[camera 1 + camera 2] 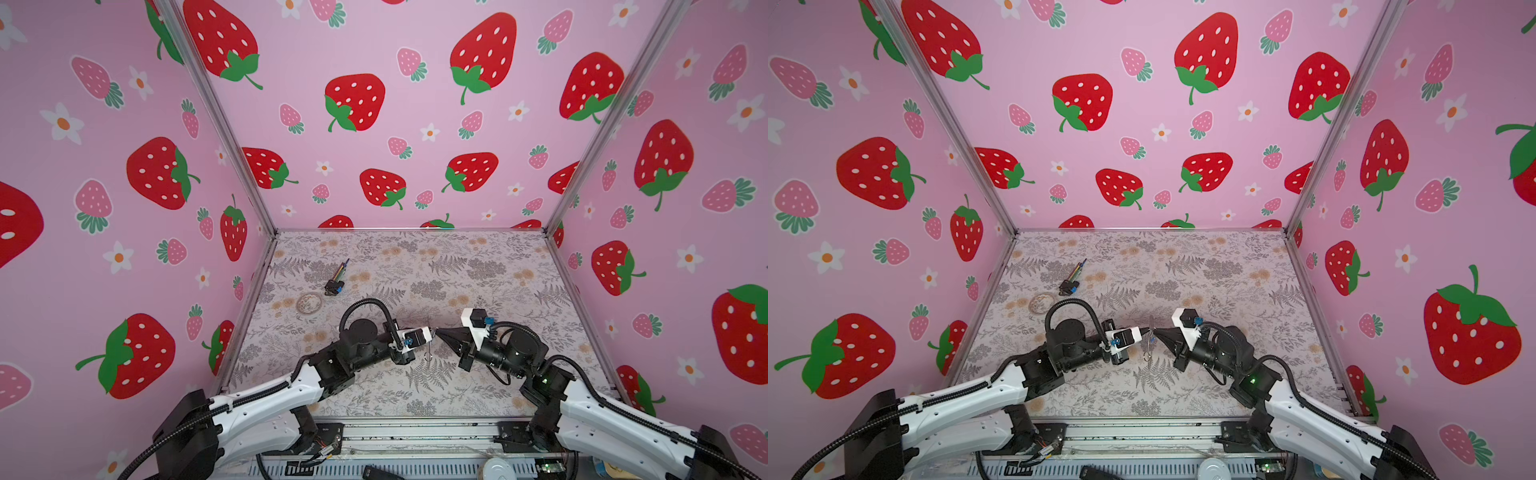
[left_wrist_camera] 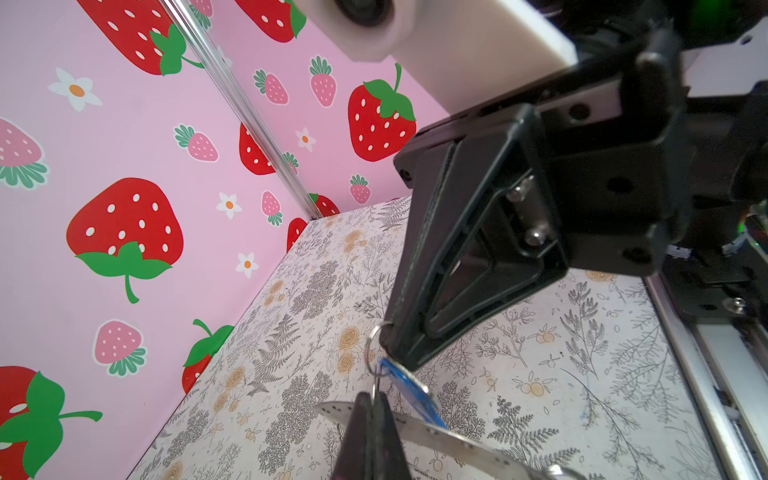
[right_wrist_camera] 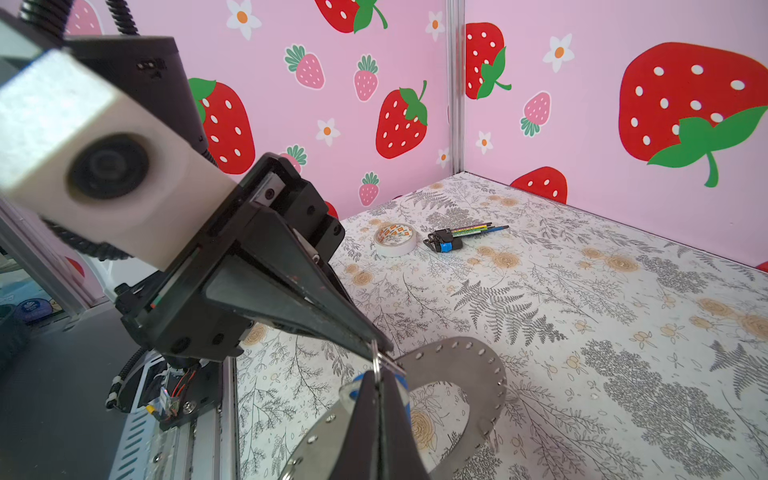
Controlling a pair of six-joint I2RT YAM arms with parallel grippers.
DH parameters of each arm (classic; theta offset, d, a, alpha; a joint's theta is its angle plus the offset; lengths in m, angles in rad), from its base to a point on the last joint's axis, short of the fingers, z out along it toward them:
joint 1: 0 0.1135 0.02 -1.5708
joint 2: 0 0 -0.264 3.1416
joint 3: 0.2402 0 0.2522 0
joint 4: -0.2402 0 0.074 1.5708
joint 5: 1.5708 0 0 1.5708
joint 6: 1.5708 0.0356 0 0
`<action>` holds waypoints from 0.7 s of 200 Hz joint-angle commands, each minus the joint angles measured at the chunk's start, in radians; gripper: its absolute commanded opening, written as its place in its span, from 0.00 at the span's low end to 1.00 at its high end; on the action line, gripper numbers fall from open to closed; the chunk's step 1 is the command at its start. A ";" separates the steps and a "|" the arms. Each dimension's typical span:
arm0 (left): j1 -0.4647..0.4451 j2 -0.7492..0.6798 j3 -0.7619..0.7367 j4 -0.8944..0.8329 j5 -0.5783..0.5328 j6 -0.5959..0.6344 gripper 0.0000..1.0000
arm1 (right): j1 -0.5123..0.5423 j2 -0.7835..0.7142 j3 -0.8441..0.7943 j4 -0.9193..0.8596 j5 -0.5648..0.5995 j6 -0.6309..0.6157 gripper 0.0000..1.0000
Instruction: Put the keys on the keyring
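Both your claws, left gripper (image 3: 380, 347) and right gripper (image 2: 388, 349), stand clamped tip to tip on the keys (image 2: 411, 390) above the table (image 1: 498, 282), keyring (image 3: 457, 365) dangling alongside, tape roll (image 3: 395, 240) and wired plug (image 3: 444, 243) lying well apart at far left.

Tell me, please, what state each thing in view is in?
Left pincer: shut on the wire loop of the keys.
Right pincer: shut on the same loop.
Keys: aloft, hanging between both pincers.
Keyring: aloft and tilted by the pincer tips; its support is unclear.
Tape roll: lying flat on the table.
Black-and-blue plug: lying on the table, untouched.
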State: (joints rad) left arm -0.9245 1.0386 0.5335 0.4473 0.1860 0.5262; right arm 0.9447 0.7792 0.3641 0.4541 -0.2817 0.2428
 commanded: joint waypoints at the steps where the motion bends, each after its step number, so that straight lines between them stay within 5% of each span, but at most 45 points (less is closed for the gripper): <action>1: 0.002 -0.018 0.008 0.049 0.011 0.000 0.00 | 0.006 0.014 0.028 -0.003 0.005 0.012 0.00; 140: 0.003 -0.011 0.010 0.039 0.021 0.011 0.00 | 0.016 0.007 0.009 0.082 0.081 0.001 0.00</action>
State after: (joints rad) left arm -0.9203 1.0386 0.5335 0.4519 0.1852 0.5262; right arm 0.9558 0.7818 0.3710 0.4767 -0.2283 0.2386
